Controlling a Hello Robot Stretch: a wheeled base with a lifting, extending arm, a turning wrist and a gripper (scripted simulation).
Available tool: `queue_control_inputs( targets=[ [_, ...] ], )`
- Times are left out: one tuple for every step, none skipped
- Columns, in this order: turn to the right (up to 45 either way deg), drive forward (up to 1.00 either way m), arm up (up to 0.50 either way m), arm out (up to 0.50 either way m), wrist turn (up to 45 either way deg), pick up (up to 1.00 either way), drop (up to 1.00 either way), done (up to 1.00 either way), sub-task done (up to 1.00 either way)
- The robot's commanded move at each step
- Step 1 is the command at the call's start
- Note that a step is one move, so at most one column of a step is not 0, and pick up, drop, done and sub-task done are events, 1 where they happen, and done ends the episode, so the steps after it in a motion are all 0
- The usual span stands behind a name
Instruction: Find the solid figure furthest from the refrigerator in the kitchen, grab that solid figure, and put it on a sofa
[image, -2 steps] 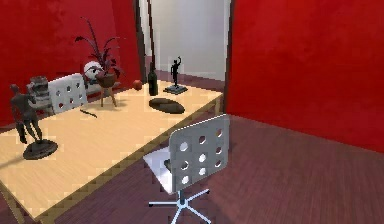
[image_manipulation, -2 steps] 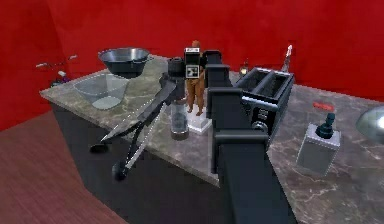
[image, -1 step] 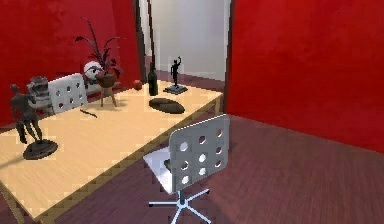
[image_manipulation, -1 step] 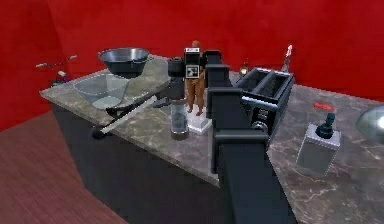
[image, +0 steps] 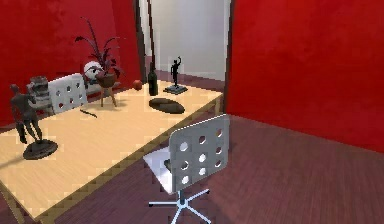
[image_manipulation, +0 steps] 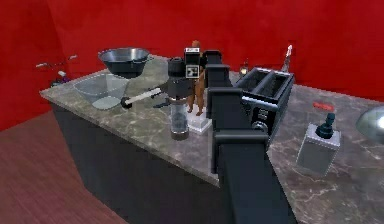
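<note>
Arm, dark square bar (image_manipulation: 240, 155), lies out across grey marbled stone counter (image_manipulation: 150, 125). This is likely because the small brown standing statuette on pale square base (image_manipulation: 200, 92) stands upright mid-counter, too far in to reach otherwise. Statuette sits on counter just beside arm's far end, at 9 o'clock from black slotted toaster (image_manipulation: 265, 90) and 4 o'clock from round shiny metal bowl (image_manipulation: 125, 60).

Gripper (image_manipulation: 132, 101) points toward arm side view's left, thin fingers (image_manipulation: 145, 97) low over counter. Statuette lies at roughly 3 o'clock from fingertips, back near gripper's dark body, and by my judgement not between fingers. Touching or apart: cannot tell. Fingers spread or pressed together: cannot tell. Holding anything: cannot tell, since things stand on counter right behind it. Dark glassy cylinder (image_manipulation: 180, 118) stands close at 7 o'clock of statuette and could get knocked.

Forward view: long light wooden table (image: 100, 150) carries dark figure statue on round base (image: 30, 125) at 9 o'clock and slim dark figurine (image: 177, 72) at 12 o'clock. Which one counts as target is a judgement; counter statuette looks like the one the arm is set up for.
</note>
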Motion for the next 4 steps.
queue_control_inputs(
  targets=[
    [0.0, 0.00, 0.00, 0.00, 45.0, 0.00, 0.00, 0.00, 0.00],
    [0.0, 0.00, 0.00, 0.00, 21.0, 0.00, 0.00, 0.00, 0.00],
    [0.0, 0.00, -0.16, 0.00, 0.0, 0.00, 0.00, 0.00, 0.00],
    [0.0, 0.00, 0.00, 0.00, 0.0, 1.00, 0.00, 0.00, 0.00]
  ],
)
